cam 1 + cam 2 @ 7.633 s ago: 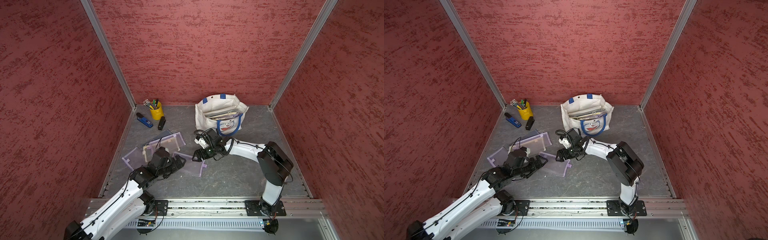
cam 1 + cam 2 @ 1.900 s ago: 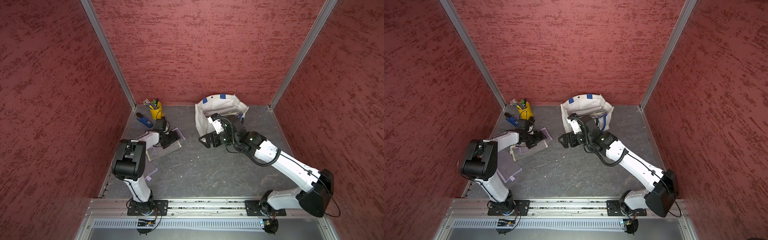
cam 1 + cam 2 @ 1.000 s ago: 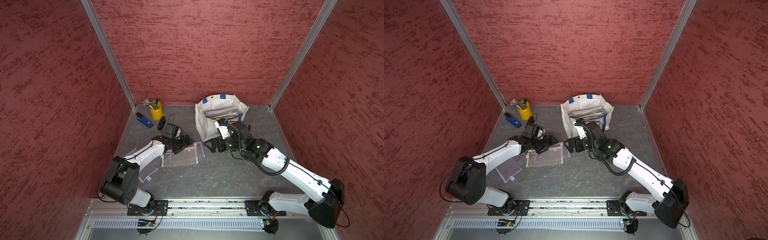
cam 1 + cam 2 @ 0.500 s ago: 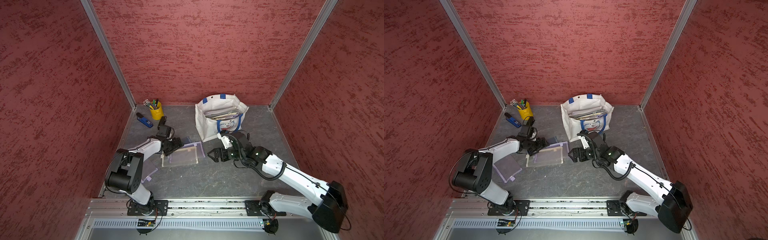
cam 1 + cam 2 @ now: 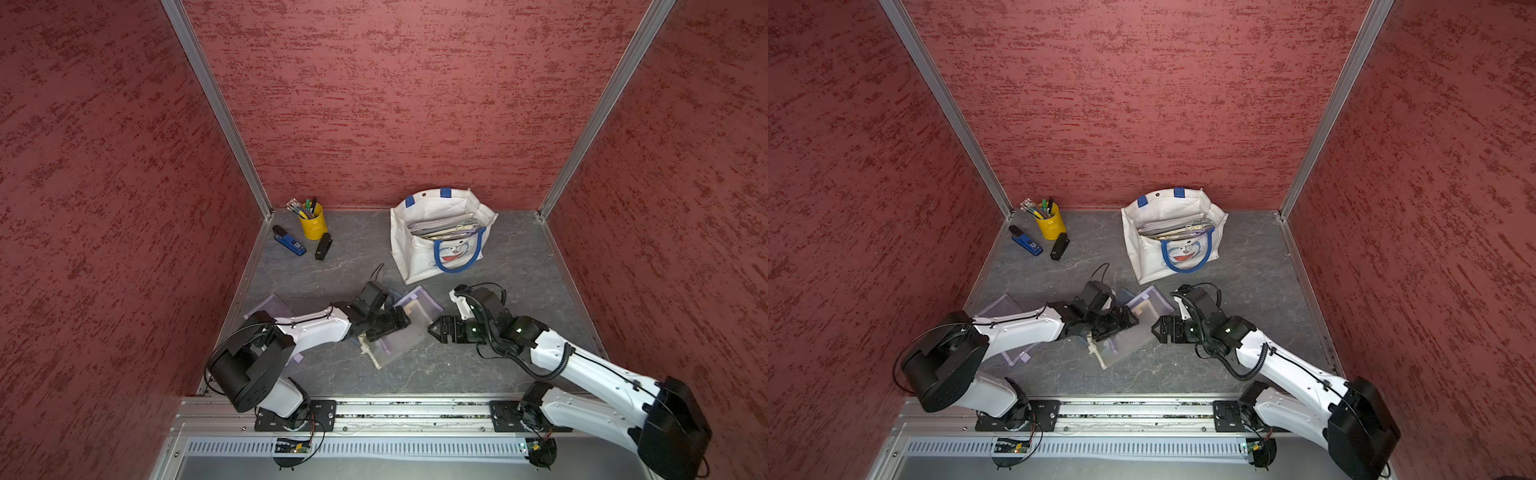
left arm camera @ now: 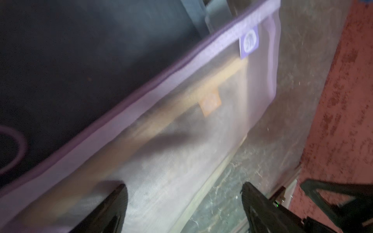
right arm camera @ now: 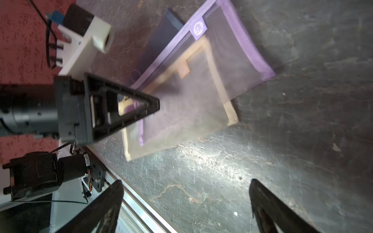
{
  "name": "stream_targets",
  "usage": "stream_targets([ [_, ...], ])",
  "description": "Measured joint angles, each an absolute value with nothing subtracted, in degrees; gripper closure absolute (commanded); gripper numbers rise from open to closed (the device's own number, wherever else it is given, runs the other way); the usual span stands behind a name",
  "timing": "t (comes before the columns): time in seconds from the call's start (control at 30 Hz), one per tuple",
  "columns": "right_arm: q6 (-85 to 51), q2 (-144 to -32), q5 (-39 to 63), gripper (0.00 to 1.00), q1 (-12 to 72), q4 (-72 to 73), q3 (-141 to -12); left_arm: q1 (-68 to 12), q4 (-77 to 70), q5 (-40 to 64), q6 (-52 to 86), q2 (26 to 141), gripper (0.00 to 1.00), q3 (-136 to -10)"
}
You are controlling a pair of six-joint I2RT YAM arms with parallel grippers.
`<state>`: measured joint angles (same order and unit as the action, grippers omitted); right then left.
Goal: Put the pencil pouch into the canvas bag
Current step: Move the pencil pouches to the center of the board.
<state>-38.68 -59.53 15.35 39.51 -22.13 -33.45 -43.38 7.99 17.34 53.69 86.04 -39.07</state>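
I have the canvas bag (image 5: pixel 415 253) standing upright, mouth open, with flat pouches and papers standing inside it. The pencil pouch (image 5: pixel 419 306), a purple-edged mesh sleeve, is not in the bag. It lies flat on the grey floor (image 5: pixel 457 365) just in front of the bag's printed face. One corner is close to the bag's base, though I can't tell whether they touch. It overlaps a cream-edged mesh pouch (image 5: pixel 386 357) that sticks out on the side away from the bag.

My left gripper (image 5: pixel 405 322) hangs low over that stack with its jaws spread wide, gripping nothing. In the left wrist view one finger (image 6: pixel 113 203) sits over the mesh and the other finger (image 6: pixel 260 205) is past the pouch's edge, over bare floor. My right gripper (image 5: pixel 432 330) is also in front of the bag, just beside the pouches, jaws wide and empty, pointing toward the left gripper.

A yellow pen cup (image 5: pixel 312 224) stands well apart from the bag, on its left-arm side.
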Motion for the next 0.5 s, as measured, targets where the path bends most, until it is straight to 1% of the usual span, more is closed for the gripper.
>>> stream_targets([
  [0.1, -40.38, -58.02, 15.44, 0.06, 36.67, -20.25, -30.35, -46.5, 7.9, 18.41, 55.75, 85.27, 0.12, -38.87],
  [0.17, -41.63, -56.58, 16.19, 0.1, 33.61, -17.91, -27.55, -45.98, 8.78, 18.94, 55.86, 82.89, 0.13, -38.5],
  [0.27, -42.76, -56.27, 18.35, 0.14, 28.49, -13.17, -24.01, -40.93, 10.07, 19.55, 54.33, 78.81, 0.15, -38.33],
  [0.37, -42.78, -59.64, 20.86, 0.16, 25.19, -8.73, -23.2, -35.38, 11.38, 19.49, 51.46, 76.95, 0.17, -38.54],
  [0.5, -41.5, -67.53, 23.86, 0.17, 23.66, -3.05, -24.84, -33.78, 13.61, 19.42, 48.34, 77.38, 0.18, -38.79],
])
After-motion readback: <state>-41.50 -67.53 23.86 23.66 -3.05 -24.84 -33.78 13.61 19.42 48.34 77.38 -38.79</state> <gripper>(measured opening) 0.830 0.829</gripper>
